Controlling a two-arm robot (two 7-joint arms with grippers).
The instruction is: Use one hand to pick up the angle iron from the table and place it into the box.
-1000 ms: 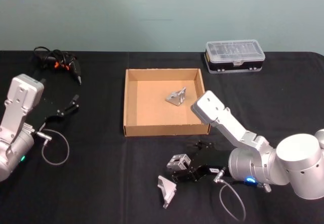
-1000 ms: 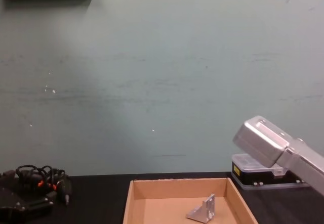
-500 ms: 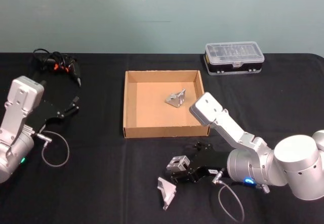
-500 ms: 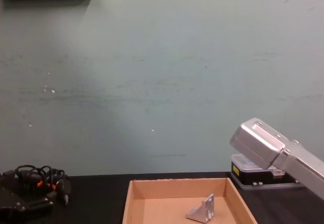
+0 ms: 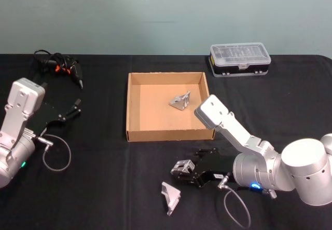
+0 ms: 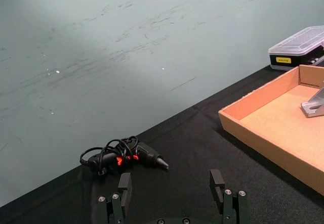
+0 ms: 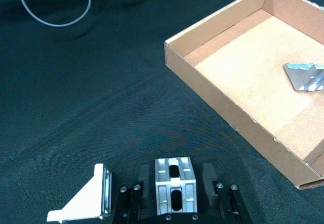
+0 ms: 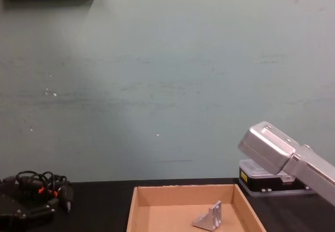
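Note:
My right gripper (image 5: 183, 170) hangs low over the black table (image 5: 104, 188) in front of the box, closing on a silver angle iron (image 7: 174, 183); its dark fingers (image 7: 145, 180) are on both sides of the piece. A second angle iron (image 5: 170, 196) (image 7: 88, 197) lies on the table just beside it, also seen from the right wrist. The tan cardboard box (image 5: 136, 105) sits mid-table with another angle iron (image 5: 180, 100) inside, near its far right part. My left gripper (image 6: 171, 186) stays open and empty at the table's left side.
A small black case with a clear lid (image 5: 239, 58) stands behind the box to the right. A corded tool with orange marks (image 5: 59, 67) lies at the back left. A grey cable loop (image 5: 56, 152) hangs from the left arm.
The right arm and the left arm have stayed in place. The right gripper has begun to close on the angle iron at almost the same spot.

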